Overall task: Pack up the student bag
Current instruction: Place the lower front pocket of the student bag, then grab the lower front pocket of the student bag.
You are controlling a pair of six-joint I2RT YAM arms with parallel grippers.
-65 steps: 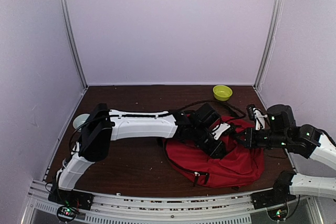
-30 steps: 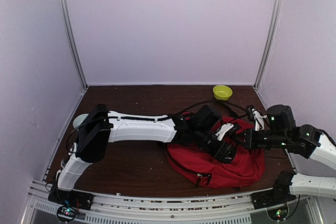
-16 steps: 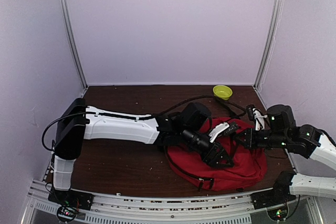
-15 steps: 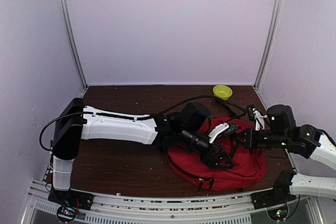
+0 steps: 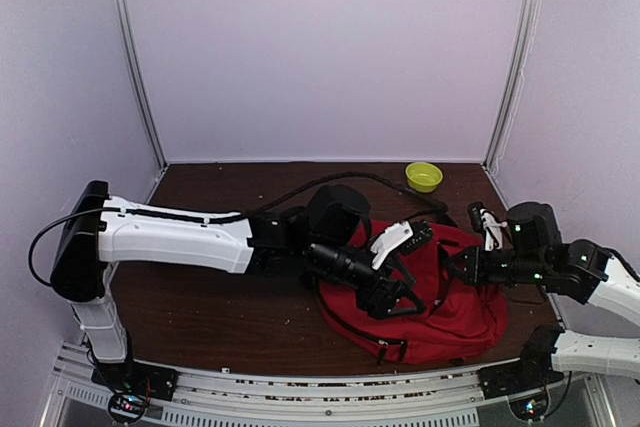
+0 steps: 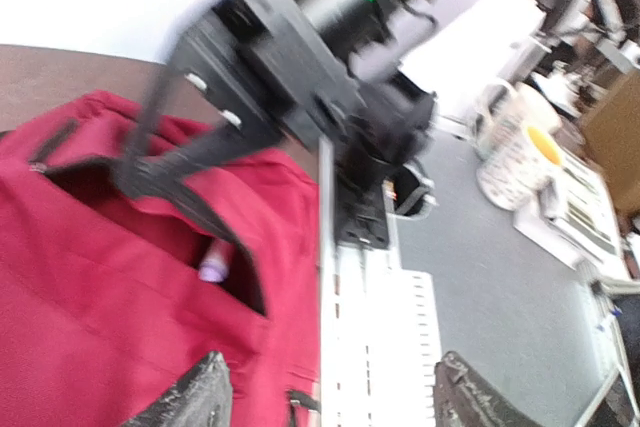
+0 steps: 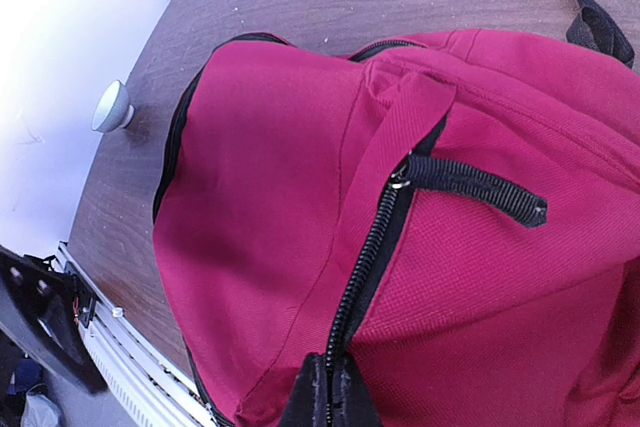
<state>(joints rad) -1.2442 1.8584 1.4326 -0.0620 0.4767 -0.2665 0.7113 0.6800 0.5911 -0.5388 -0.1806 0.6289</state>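
The student bag [image 5: 450, 312] is a large red backpack lying at the table's front right. In the right wrist view my right gripper [image 7: 328, 397] is shut on the student bag [image 7: 260, 207], pinching the black zipper [image 7: 372, 252] edge. The right gripper [image 5: 452, 267] sits at the bag's upper right in the top view. My left gripper [image 5: 400, 272] hovers open over the bag's left half with nothing between its fingers. In the left wrist view the left gripper [image 6: 330, 407] faces the bag [image 6: 100, 307], and a pale purple item [image 6: 213, 265] shows inside an open pocket.
A yellow-green bowl [image 5: 424, 176] stands at the back right of the table. A white bowl stands on the table left of the bag. A black strap [image 7: 590, 17] trails behind the bag. The aluminium rail [image 5: 300, 392] runs along the front edge.
My left arm has drawn back leftward from the bag, and its gripper has opened wider. The right gripper stays shut on the bag in the same place.
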